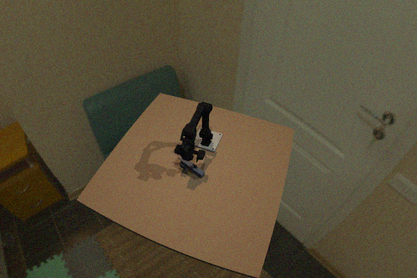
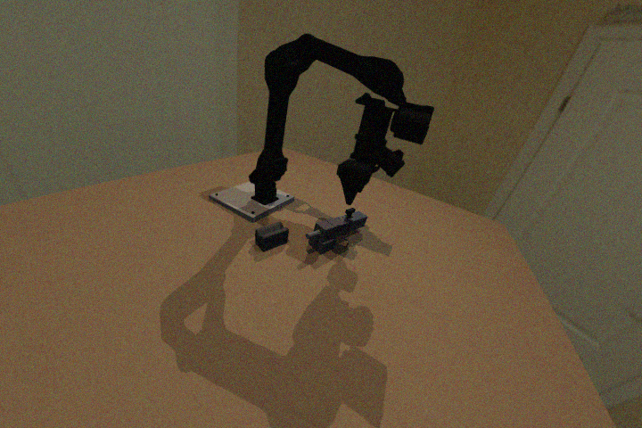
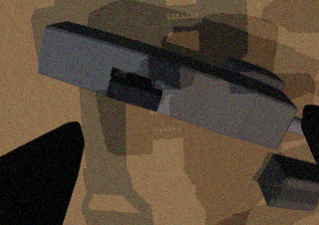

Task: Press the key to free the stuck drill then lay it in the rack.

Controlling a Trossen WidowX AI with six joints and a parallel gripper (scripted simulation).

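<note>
A long grey housing (image 1: 196,169) (image 2: 334,228) (image 3: 219,103) lies on the table. The key, a small dark knob (image 2: 349,212) (image 3: 135,93), stands on it. A thin pale shank (image 2: 309,235) (image 3: 296,125), apparently the drill's, sticks out of one end; the rest of the drill is hidden inside. A short dark grooved block (image 2: 271,237) (image 3: 291,189), apparently the rack, stands apart near that end. My gripper (image 2: 349,202) (image 3: 195,125) is open and empty above the housing. In the exterior view its fingers are seen edge-on just above the key. In the wrist view they stand wide apart.
The arm's white base plate (image 1: 218,138) (image 2: 231,197) stands behind the housing and the rack. The tan table (image 1: 225,212) (image 2: 458,323) carries all of this. The arm's shadow falls across the table and the housing.
</note>
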